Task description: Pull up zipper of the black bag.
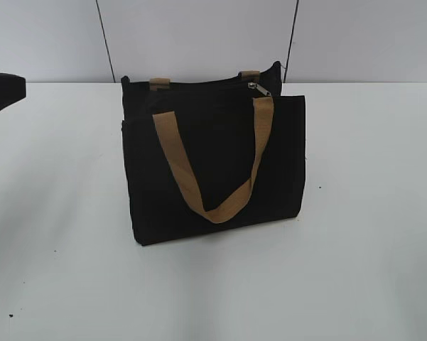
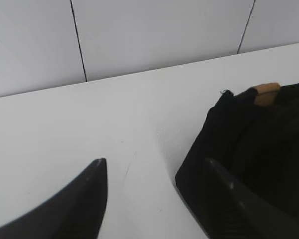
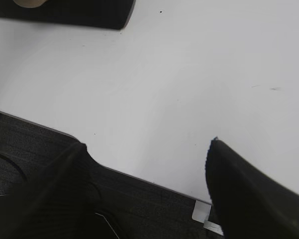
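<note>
exterior view: the black bag (image 1: 217,167) stands upright near the middle of the white desk (image 1: 369,234), one tan handle (image 1: 213,160) drooping down its front. the zipper (image 1: 259,89) has its silver pull near the bag's right top corner. the left gripper (image 2: 154,172) hangs spread wide just beside the bag's left end, touching nothing. the right gripper (image 3: 147,147), out of this view, hovers over the desk's front edge, fingers apart, well away from the bag.
</note>
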Robot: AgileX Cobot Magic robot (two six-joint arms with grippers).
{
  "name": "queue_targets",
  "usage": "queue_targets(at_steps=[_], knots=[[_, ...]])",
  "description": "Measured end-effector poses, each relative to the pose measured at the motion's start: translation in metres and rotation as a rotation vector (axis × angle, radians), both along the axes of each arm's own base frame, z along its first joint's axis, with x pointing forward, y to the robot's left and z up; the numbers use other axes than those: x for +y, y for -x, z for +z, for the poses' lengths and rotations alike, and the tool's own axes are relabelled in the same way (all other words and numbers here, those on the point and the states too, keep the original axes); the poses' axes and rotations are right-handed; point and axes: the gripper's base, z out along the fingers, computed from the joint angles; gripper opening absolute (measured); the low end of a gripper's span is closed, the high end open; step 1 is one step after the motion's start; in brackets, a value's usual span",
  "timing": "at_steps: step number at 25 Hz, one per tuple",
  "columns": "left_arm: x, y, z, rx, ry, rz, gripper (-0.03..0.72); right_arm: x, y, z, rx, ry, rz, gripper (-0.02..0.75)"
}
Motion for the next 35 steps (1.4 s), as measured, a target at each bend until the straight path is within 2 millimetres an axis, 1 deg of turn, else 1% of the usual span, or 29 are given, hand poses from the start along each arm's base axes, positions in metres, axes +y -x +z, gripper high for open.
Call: queue_targets(at_steps=[5, 10, 22, 25, 30, 33, 35], knots=[[0.000, 0.004, 0.005, -0.020, 0.009, -0.011, 0.458, 0.002, 0.000, 0.000, 0.005, -0.028, 0.003, 0.560], [0.000, 0.004, 0.005, -0.019, 0.010, -0.012, 0.458, 0.005, 0.001, 0.001, 0.014, -0.069, 0.017, 0.560], [0.000, 0.004, 0.005, -0.015, 0.019, -0.017, 0.457, 0.006, 0.001, 0.001, 0.015, -0.078, 0.020, 0.559], [0.005, 0.002, 0.008, -0.018, 0.088, 0.034, 0.457, 0.006, 0.001, 0.001, 0.015, -0.080, 0.020, 0.559], [0.009, 0.004, 0.020, -0.104, 0.125, 0.063, 0.457, 0.006, 0.001, 0.001, 0.015, -0.081, 0.020, 0.559], [0.019, 0.006, 0.024, -0.114, 0.147, 0.174, 0.457, 0.006, 0.001, 0.001, 0.015, -0.081, 0.020, 0.559], [0.027, 0.008, 0.022, -0.086, 0.113, 0.258, 0.457, 0.006, 0.001, 0.001, 0.015, -0.081, 0.020, 0.559]])
